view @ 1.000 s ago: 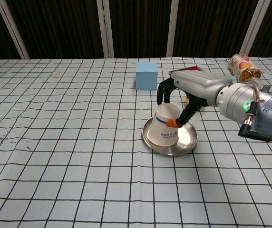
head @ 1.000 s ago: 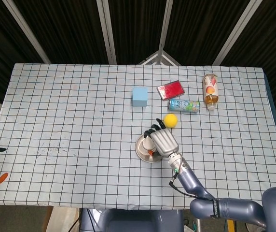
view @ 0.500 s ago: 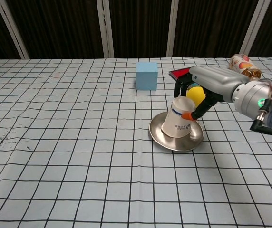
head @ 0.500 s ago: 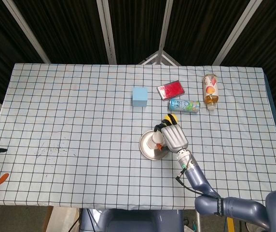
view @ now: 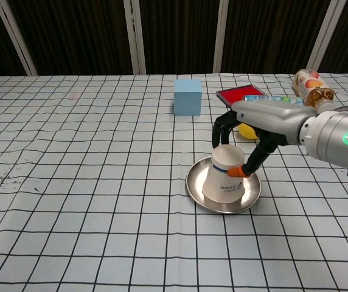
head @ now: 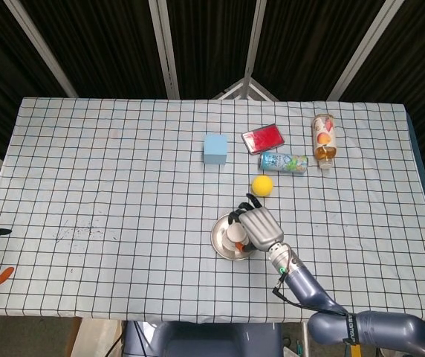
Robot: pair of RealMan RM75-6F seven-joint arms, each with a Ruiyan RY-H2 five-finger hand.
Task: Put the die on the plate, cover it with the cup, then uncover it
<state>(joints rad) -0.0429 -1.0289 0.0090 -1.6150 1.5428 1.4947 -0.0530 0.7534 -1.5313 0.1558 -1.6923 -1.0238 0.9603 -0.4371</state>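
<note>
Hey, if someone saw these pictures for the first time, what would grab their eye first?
Probably the right hand gripping an upside-down paper cup on the steel plate near the table's middle. Behind it lie a yellow ball, a light blue block and a red box.

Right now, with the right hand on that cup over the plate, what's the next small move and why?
Probably keep shaking the cup and plate back and forth. The right hand grips its top, and it stands upside down but tilted on the plate. The die isn't visible, presumably underneath.
</note>
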